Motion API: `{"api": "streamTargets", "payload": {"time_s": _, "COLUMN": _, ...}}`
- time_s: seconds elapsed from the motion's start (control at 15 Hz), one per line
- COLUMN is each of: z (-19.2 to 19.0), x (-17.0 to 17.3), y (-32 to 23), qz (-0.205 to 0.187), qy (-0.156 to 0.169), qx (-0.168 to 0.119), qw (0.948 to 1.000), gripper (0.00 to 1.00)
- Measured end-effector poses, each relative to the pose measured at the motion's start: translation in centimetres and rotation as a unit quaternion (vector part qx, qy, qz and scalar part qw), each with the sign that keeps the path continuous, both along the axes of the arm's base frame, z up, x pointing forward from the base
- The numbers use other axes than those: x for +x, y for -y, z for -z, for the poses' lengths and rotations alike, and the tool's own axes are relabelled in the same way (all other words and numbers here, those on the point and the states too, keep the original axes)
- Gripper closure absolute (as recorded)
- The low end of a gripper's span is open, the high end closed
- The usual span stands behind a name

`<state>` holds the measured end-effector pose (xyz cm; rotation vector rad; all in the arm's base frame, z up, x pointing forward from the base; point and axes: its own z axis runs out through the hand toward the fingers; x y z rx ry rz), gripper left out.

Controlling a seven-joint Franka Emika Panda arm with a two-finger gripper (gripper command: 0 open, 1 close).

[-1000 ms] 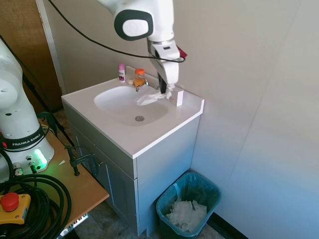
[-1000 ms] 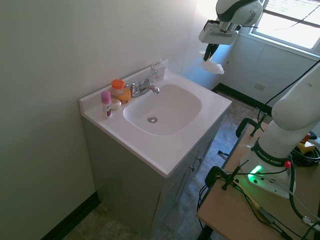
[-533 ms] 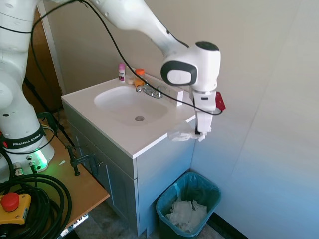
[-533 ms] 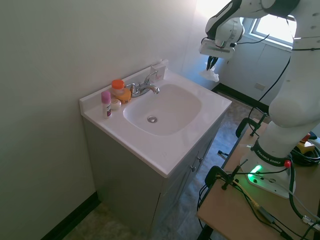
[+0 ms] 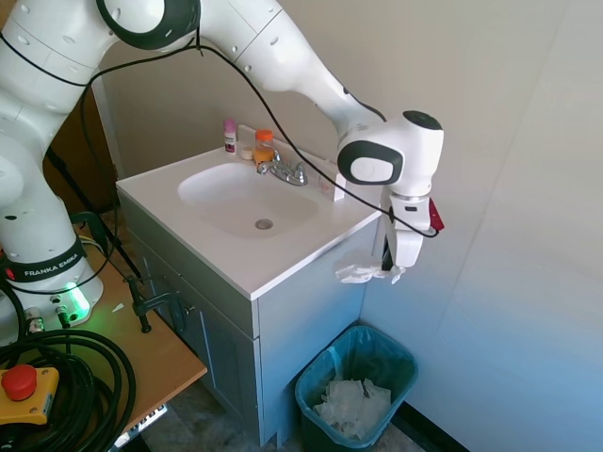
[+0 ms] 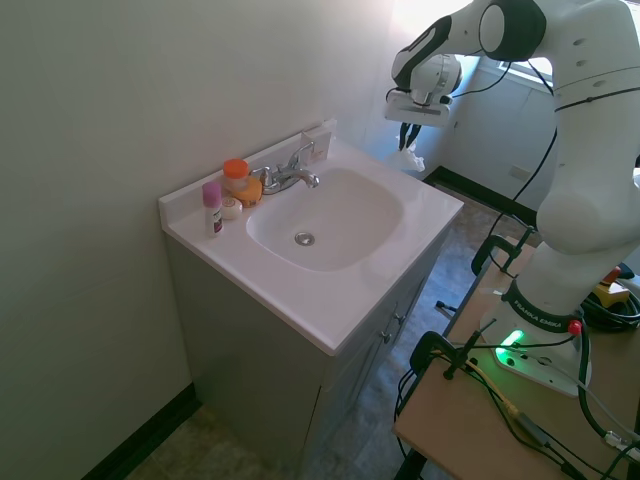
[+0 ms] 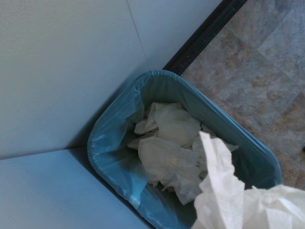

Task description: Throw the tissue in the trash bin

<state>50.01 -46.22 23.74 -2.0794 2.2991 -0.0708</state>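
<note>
My gripper hangs beside the vanity's right end, pointing down, shut on the crumpled white tissue that sticks out to its left. In the second exterior view the gripper and tissue show past the sink's far corner. Directly below on the floor stands the trash bin, dark teal with a blue-green bag, holding several crumpled white papers. The wrist view looks straight down into the trash bin, with the held tissue in the foreground.
A white vanity with a sink basin and faucet stands left of the gripper. A pink-capped bottle and an orange-capped bottle stand at the back. The wall is close on the right.
The gripper carried the tissue from above the sink counter, out past the vanity's right edge, and lower, to a spot above the bin. It stays shut on the tissue.
</note>
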Motion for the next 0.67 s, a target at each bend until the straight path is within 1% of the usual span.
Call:
{"api": "streamTargets", "payload": {"time_s": 0.2, "z": 0.0, "x": 0.2, "y": -0.4, "qz": -0.007, "qy": -0.001, "qx": 0.002, "qw": 1.0000, "gripper": 0.00}}
{"api": "streamTargets", "payload": {"time_s": 0.33, "z": -0.7, "x": 0.3, "y": -0.5, "qz": -0.017, "qy": 0.002, "qx": 0.003, "qw": 0.9999, "gripper": 0.00}}
{"api": "streamTargets", "payload": {"time_s": 0.47, "z": -2.7, "x": 0.1, "y": -1.0, "qz": -0.038, "qy": 0.007, "qx": 0.010, "qw": 0.9992, "gripper": 0.00}}
{"api": "streamTargets", "payload": {"time_s": 0.67, "z": -7.8, "x": -1.4, "y": -3.7, "qz": -0.083, "qy": 0.035, "qx": 0.013, "qw": 0.9959, "gripper": 0.00}}
